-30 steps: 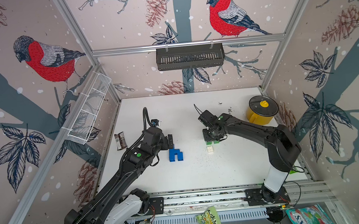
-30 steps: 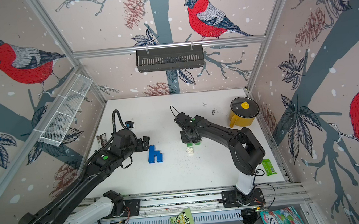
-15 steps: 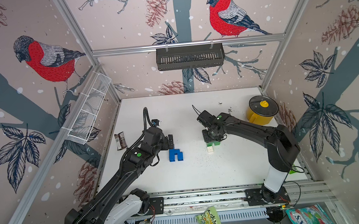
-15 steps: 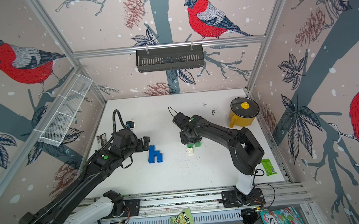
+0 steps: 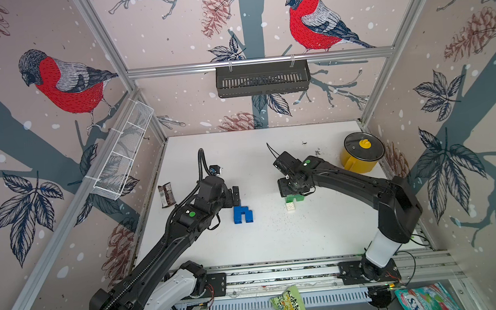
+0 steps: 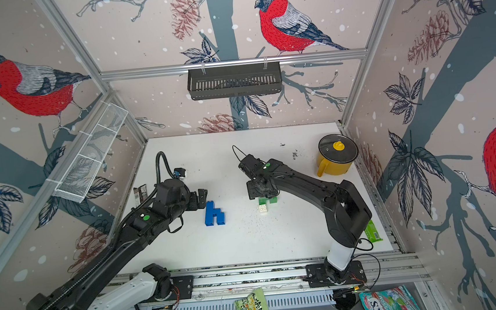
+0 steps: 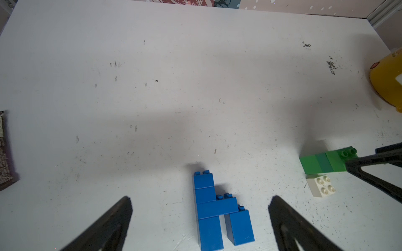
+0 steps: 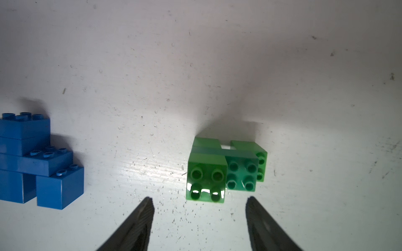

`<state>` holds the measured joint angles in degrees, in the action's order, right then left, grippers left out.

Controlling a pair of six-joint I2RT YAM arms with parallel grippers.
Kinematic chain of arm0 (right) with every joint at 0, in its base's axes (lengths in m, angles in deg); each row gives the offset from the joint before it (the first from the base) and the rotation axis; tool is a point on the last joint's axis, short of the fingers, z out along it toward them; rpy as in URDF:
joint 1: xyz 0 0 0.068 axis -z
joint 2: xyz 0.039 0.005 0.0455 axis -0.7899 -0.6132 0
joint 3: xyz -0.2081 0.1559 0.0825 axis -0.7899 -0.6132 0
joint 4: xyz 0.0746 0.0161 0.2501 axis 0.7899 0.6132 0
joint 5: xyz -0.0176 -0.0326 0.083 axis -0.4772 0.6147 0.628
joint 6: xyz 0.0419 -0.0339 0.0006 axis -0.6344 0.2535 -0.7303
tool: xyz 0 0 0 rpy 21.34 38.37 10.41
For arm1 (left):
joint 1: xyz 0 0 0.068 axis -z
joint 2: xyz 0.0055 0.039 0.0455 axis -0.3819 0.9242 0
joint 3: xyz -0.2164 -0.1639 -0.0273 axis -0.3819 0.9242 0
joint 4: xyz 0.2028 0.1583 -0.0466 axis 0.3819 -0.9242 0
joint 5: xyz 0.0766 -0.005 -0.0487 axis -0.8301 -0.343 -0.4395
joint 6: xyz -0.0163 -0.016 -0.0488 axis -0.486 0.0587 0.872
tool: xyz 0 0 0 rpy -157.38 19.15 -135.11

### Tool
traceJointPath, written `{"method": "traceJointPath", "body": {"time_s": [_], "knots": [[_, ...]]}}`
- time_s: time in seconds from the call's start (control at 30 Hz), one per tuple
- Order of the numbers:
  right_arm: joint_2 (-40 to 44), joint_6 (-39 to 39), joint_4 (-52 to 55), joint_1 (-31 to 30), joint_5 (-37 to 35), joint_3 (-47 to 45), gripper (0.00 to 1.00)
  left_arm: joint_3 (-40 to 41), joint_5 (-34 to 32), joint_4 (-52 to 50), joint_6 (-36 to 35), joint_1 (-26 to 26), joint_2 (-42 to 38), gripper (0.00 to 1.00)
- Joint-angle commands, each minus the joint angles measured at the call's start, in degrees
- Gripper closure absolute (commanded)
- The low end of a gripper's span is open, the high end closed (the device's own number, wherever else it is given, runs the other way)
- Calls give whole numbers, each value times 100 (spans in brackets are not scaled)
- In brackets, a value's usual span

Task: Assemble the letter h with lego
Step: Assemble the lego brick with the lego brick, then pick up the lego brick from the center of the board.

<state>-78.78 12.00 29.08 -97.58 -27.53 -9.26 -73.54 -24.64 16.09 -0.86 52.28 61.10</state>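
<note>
Two arms work over one white table (image 5: pixel 277 238) (image 6: pixel 262 242), scuffed and speckled with dark crumbs.

Left arm (image 5: pixel 185 224) (image 6: pixel 143 224): reaches in from the near rail toward the middle of the table. Right arm (image 5: pixel 348 181) (image 6: pixel 303 187): reaches in from the opposite near corner, wrist bent down over the green pieces.

Yellow pot (image 5: pixel 362 156) (image 6: pixel 336 158) (image 7: pixel 387 84): lidded, at the far right corner, well apart from all the lego.

Left gripper (image 5: pixel 235 195) (image 7: pixel 201 201): jaws spread wide, nothing held. In its wrist view the blue piece lies in the gap between the two fingers and neither finger touches it.

Right gripper (image 5: pixel 293 188) (image 8: pixel 200 199): jaws apart, nothing clamped. In its wrist view the fingertips sit just short of the green pieces.

Blue lego h (image 5: pixel 242 214) (image 6: pixel 214 214) (image 7: pixel 215 208) (image 8: pixel 32 160): several blue bricks joined, flat on the table just beside the left gripper; reads as an h in the top right view.

Green lego cluster (image 5: pixel 300 198) (image 6: pixel 273 200) (image 7: pixel 322 163) (image 8: pixel 217 171): joined green bricks, one a darker shade, partly under the right gripper in both top views, studs facing the right wrist camera. Well apart from the blue h.

White lego brick (image 5: pixel 290 207) (image 6: pixel 263 209) (image 7: pixel 322 185): single, studs up, just beside the green cluster on the near side; whether they touch cannot be told.
</note>
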Motion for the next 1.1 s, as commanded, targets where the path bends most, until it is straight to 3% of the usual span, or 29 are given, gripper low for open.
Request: {"method": "traceJointPath", "body": {"time_s": [0.0,0.07,0.1,0.43,0.77,0.93,1.07], "knots": [[236,10,130,-75,-195,-4,16,-18,-99,-8,-52,1,12,1],[454,20,104,-147,-300,-88,3,-20,-122,-20,-56,1,21,2],[605,50,45,-198,-315,-174,1,-22,-107,-28,-53,-2,26,2],[1569,-105,-638,-725,-309,-988,1,33,-72,84,-38,112,6,1],[2073,-651,-1232,-1880,-1884,-1694,1,224,-427,491,66,550,-364,2],[2745,-743,-2221,-1881,-1381,-2542,1,462,-110,1122,264,549,-800,1],[2810,-851,-2168,-1661,-982,-2740,1,556,0,1386,219,548,-805,1]]}}
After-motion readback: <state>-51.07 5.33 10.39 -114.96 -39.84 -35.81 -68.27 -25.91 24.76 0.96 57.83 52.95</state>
